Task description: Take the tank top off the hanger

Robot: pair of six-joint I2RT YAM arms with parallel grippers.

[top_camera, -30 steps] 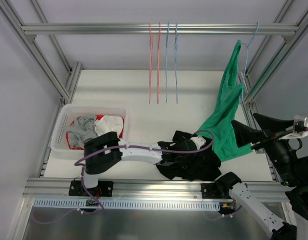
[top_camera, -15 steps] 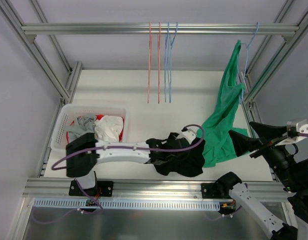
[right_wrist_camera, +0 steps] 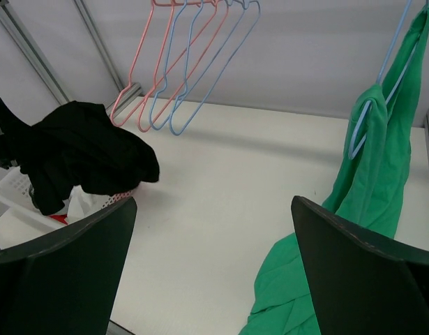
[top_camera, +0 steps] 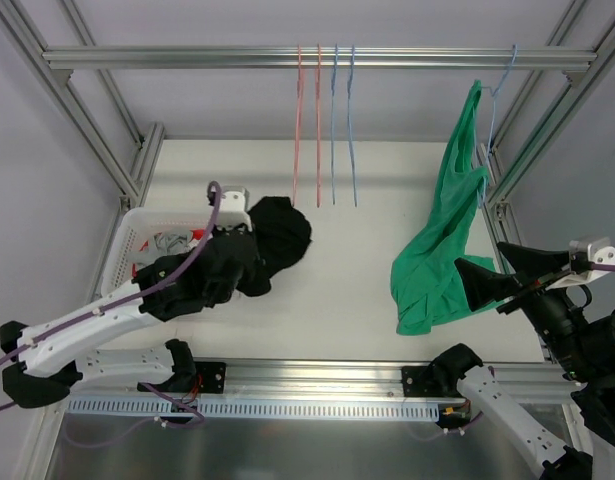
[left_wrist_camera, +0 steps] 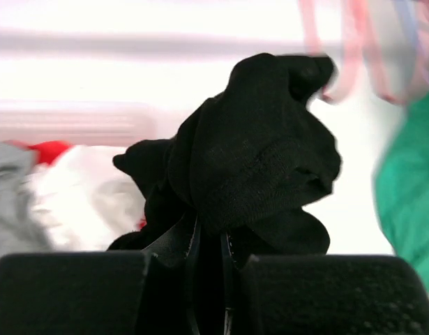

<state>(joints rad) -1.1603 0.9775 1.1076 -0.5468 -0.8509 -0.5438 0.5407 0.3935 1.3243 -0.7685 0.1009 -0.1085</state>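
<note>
Nearest in, the left gripper (left_wrist_camera: 208, 258) is clamped tight on a black garment (left_wrist_camera: 263, 153), which bunches up just above its fingers and hangs over the right end of the basket (top_camera: 127, 250). Below and to the left of that gripper, grey, white and red clothes (left_wrist_camera: 68, 188) lie heaped in the basket. Over on the other side, the right gripper (right_wrist_camera: 214, 209) has its fingers spread wide with nothing between them. The tank top (right_wrist_camera: 381, 160), bright green, is just ahead of it and to its right, the lower folds pooling on the table (top_camera: 357, 290) well below the right finger. Follow the green upward from that gripper and the tank top is on its blue hanger (right_wrist_camera: 381, 91), one strap looped over it, the hook on the rail (top_camera: 187, 57) high and to the right. Further off, ahead and left of the right gripper, pink and blue spare hangers (right_wrist_camera: 179, 70) hang bare from the middle of the rail.
</note>
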